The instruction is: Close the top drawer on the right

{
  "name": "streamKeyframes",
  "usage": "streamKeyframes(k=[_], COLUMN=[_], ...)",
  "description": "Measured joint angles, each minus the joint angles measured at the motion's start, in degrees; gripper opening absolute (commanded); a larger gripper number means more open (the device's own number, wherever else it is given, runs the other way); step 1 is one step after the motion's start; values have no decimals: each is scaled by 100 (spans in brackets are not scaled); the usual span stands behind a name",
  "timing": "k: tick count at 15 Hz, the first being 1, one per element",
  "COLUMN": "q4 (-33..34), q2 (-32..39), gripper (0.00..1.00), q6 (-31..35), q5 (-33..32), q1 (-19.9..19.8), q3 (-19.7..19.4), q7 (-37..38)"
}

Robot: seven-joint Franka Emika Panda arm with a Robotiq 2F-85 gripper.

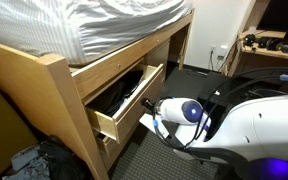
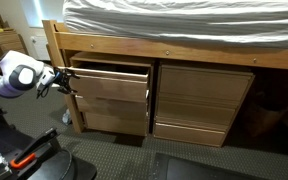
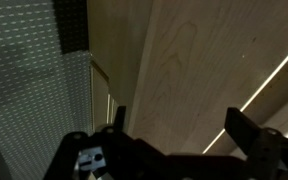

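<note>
Honey-coloured wood forms the long, shallow top drawer (image 1: 132, 105), which stands pulled well out of its unit under the bed, its dark interior exposed. In both exterior views it sits directly below the thick pale wooden bed rail (image 2: 184, 52) and the rumpled white mattress cover (image 1: 114, 25). Its unit is the one next to the square wooden bed post (image 1: 59, 110). The drawer's plain flat front panel (image 2: 111, 88) juts out above the partly open drawer (image 2: 114, 118) beneath it. A second unit of shut pale wooden drawers (image 2: 204, 100) stands just beside.

A white robot arm with a blue ring (image 1: 191, 110) reaches toward the drawer, and its black gripper (image 2: 63, 82) hangs just beside the outer end of the front panel. In the wrist view the claw is spread wide and holds nothing. Its dark fingers (image 3: 252, 135) stand apart, with pale grained wood filling the space beyond them. Whether a finger touches the panel cannot be told. Dark grey carpet (image 2: 134, 158) covers the floor.
</note>
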Motion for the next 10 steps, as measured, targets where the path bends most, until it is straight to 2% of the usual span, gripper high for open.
streamKeyframes(k=[1,3,4,6,10], q4=[21,294,465,754,785], q2=[-35,-192,-212,-227,-201], gripper=[100,100,100,100,100], q6=[116,935,918,662,616], q5=[-38,-54,-269,-862,-876], q1=[-46,-449,-540,-469,-440], q3=[54,478,506,276,263], q7=[0,-58,113,811,881])
